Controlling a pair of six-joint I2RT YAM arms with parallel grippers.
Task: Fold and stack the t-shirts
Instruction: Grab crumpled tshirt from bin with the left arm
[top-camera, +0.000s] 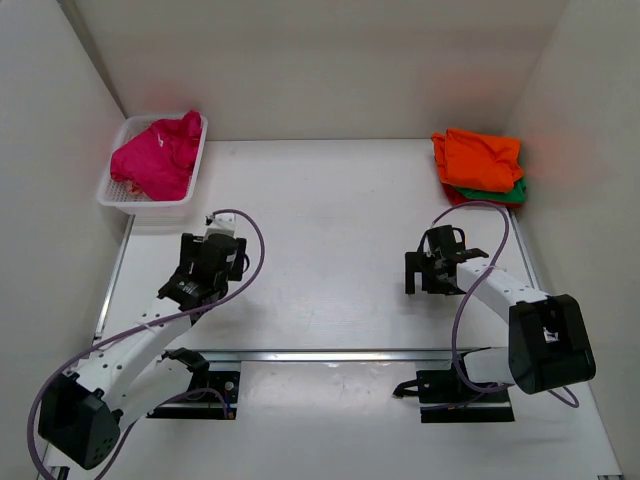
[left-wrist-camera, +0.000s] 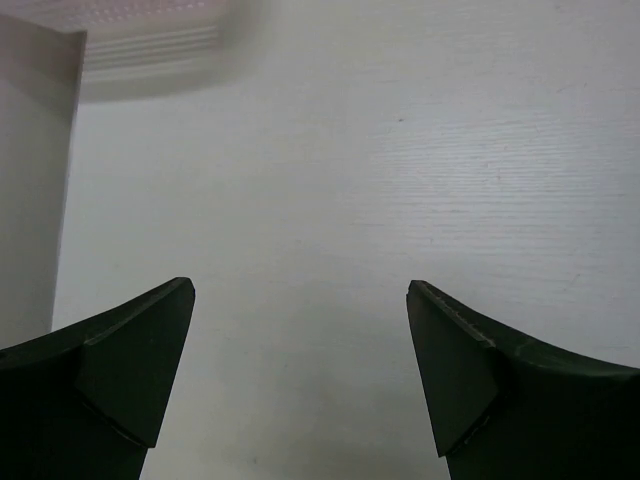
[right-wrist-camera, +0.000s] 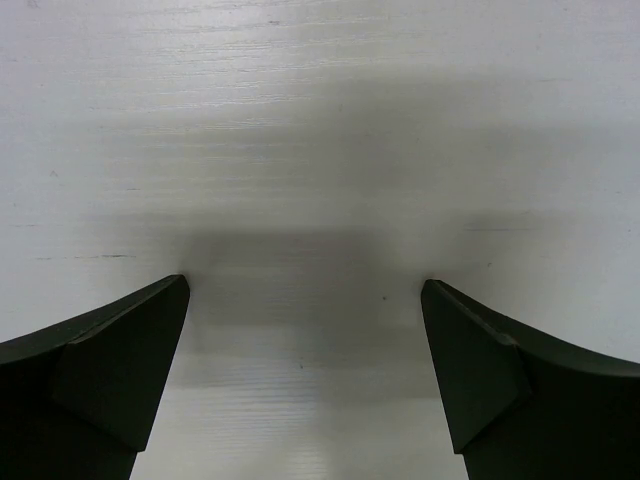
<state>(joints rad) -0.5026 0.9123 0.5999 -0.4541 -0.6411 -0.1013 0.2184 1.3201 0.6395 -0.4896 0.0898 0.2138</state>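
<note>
magenta t-shirt (top-camera: 155, 160) in white basket (top-camera: 150, 209)

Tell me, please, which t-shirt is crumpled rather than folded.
The magenta-pink t-shirt, bunched in the white basket at far left; the rest lie folded at far right, orange t-shirt on top.

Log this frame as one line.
left gripper open, empty | right gripper open, empty | magenta t-shirt in basket | orange t-shirt tops stack far right

no legible text, labels or markings visible
</note>
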